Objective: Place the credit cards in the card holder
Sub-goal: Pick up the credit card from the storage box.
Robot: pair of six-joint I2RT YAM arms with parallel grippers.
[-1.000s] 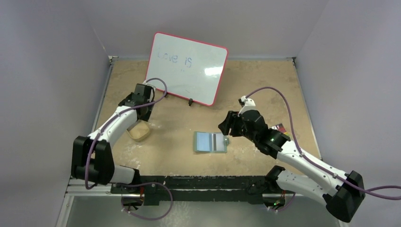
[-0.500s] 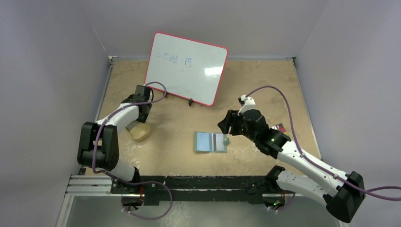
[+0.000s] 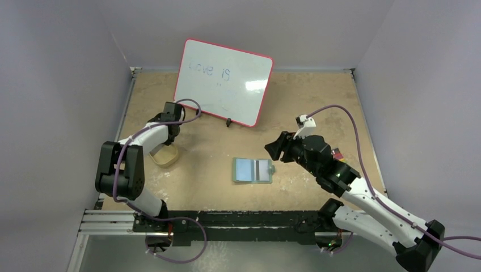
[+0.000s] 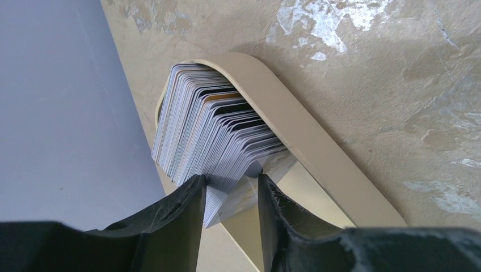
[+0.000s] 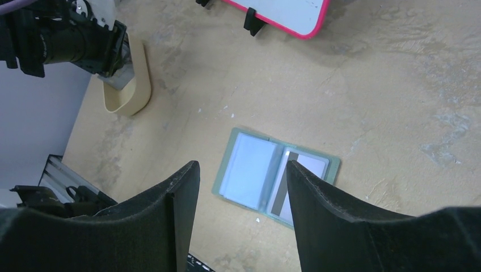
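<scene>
**Left pincer narrows on the card stack**

The left pincer (image 4: 231,184) has narrowed around a corner of the credit cards (image 4: 210,130) standing in the tan tray (image 4: 306,136), well left of the open card holder (image 3: 252,170). Whether it grips yet, I cannot tell, but a pick looks near. The right pincer (image 5: 243,170) hangs wide and empty just right of the card holder. The counter (image 3: 317,96) is mottled tan, the walls are grey, and a whiteboard (image 3: 224,79) stands beyond.

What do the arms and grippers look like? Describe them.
Left arm and right arm: white tubular links, black joints and bases. A purple cable loops along each. Fingers are matte black, broad, tapered. A green light glows on the right arm.
</scene>
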